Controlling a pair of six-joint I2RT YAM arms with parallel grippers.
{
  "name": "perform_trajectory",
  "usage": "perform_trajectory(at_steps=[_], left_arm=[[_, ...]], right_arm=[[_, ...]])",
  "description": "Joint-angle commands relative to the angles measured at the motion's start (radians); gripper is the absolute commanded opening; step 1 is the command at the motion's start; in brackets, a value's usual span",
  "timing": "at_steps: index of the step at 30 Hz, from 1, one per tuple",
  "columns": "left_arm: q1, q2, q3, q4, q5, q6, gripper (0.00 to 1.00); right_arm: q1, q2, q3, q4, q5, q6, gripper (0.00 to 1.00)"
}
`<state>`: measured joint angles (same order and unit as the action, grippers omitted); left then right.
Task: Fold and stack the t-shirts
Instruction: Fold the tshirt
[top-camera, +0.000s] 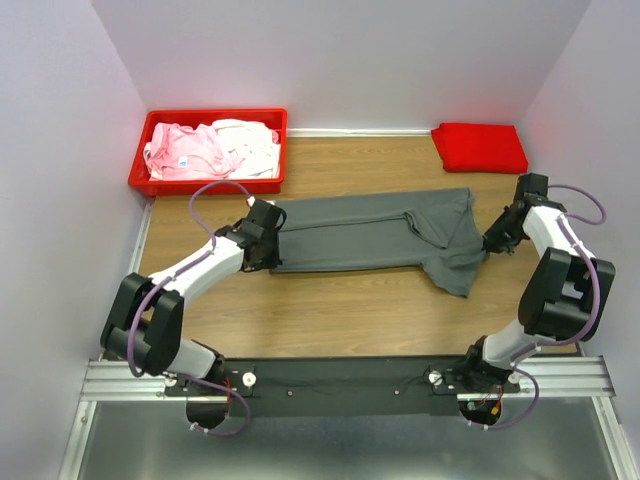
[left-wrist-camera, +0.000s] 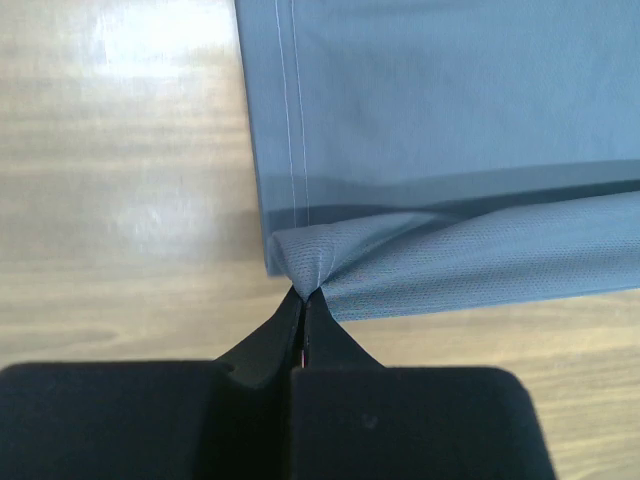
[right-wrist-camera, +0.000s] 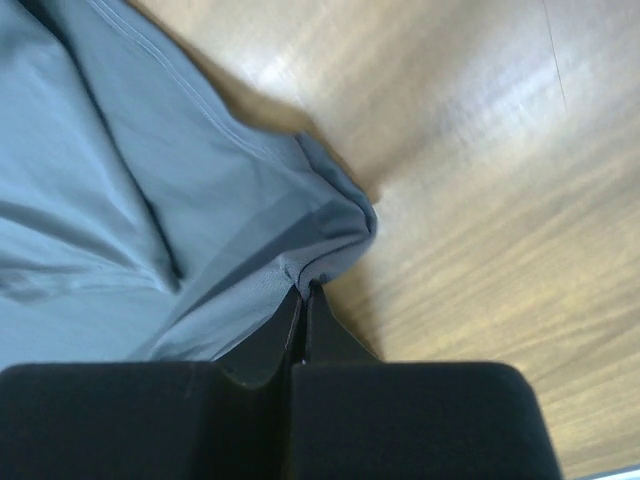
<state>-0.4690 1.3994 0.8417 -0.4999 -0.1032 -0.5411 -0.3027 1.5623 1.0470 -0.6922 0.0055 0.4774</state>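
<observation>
**A:** From above, where does the dark grey t-shirt (top-camera: 360, 235) lie?

**B:** It is stretched sideways across the middle of the tabletop (top-camera: 330, 320), folded lengthwise into a long band. Its right end is bunched, with a flap reaching toward the near edge. The left fingers (top-camera: 272, 238) are at its left end and the right fingers (top-camera: 492, 240) at its right end.

**A:** And the other shirts?

**B:** A red t-shirt (top-camera: 480, 147) lies folded in the far right corner, well apart from the grey one. A pink t-shirt (top-camera: 185, 152) and a white t-shirt (top-camera: 250, 140) are heaped in the red bin (top-camera: 210, 113) at the far left.

**A:** What does the left wrist view show?

**B:** The left fingers (left-wrist-camera: 300, 315) are pressed together on a corner of the dark grey t-shirt (left-wrist-camera: 450, 100). They pinch a folded-over edge (the weave shows on the turned side). The stitched hem runs straight away from them, and the cloth lies flat on the tabletop (left-wrist-camera: 120, 200).

**A:** And the right wrist view?

**B:** It is much the same. The right fingers (right-wrist-camera: 300, 310) are closed on a doubled corner of the dark grey t-shirt (right-wrist-camera: 100, 200). The cloth creases away to the left, and a seam line runs along the edge. To the right of the pinched corner is bare tabletop (right-wrist-camera: 480, 200).
</observation>
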Motion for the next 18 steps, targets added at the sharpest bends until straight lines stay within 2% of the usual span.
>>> perform_trajectory(at_steps=[1, 12, 18], left_arm=[[0.027, 0.061, 0.039, 0.035, 0.007, 0.041, 0.00], [0.061, 0.173, 0.134, 0.067, -0.016, 0.089, 0.00], [0.076, 0.216, 0.135, 0.092, -0.023, 0.093, 0.00]], right_arm=[[0.002, 0.050, 0.083, 0.002, -0.027, -0.013, 0.04], [0.036, 0.176, 0.183, 0.002, -0.033, -0.028, 0.05], [0.040, 0.216, 0.222, 0.008, -0.024, -0.028, 0.06]])
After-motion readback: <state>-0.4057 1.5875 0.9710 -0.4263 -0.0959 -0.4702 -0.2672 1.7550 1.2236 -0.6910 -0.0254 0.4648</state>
